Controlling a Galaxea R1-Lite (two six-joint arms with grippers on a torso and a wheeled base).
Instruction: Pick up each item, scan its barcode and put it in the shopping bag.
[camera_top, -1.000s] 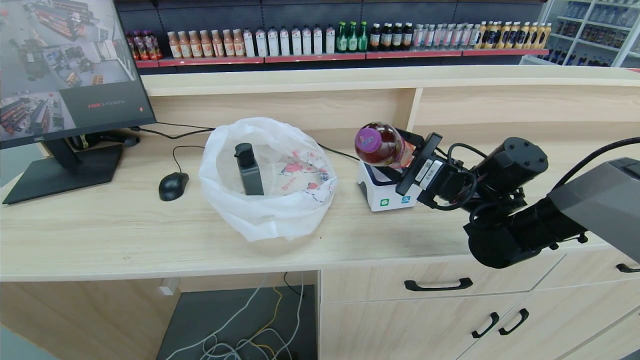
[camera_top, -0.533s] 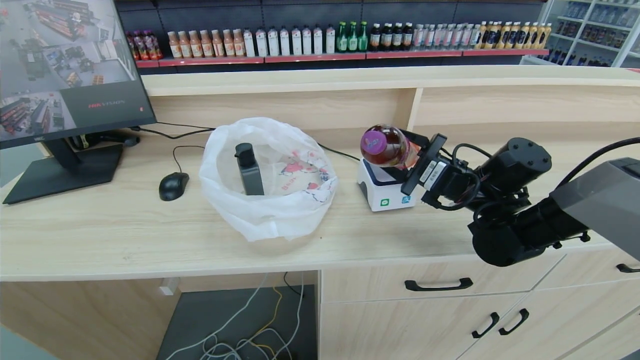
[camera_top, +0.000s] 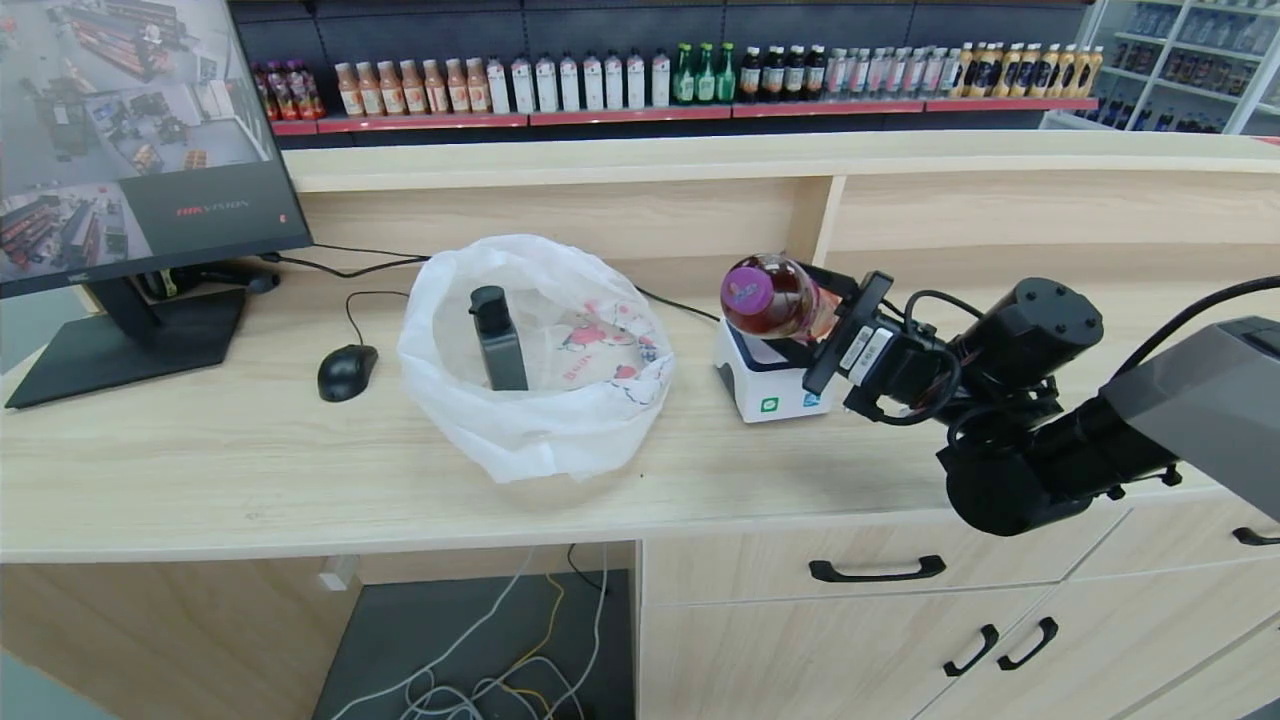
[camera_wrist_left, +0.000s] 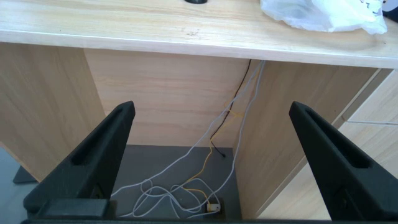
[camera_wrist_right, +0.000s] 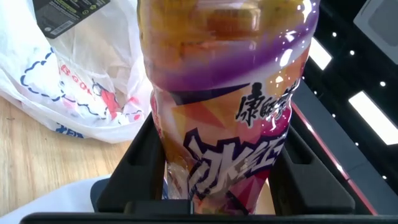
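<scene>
One white shopping bag (camera_top: 540, 420); one dark bottle (camera_top: 498, 345) standing inside the bag; one purple-capped drink bottle (camera_top: 772, 296) and one white scanner (camera_top: 760, 388), both to the bag's right; one black mouse (camera_top: 346, 372) and one monitor (camera_top: 130, 130) to the bag's left; four black drawer handles (camera_top: 876, 571) lower down, to the bag's right.
</scene>
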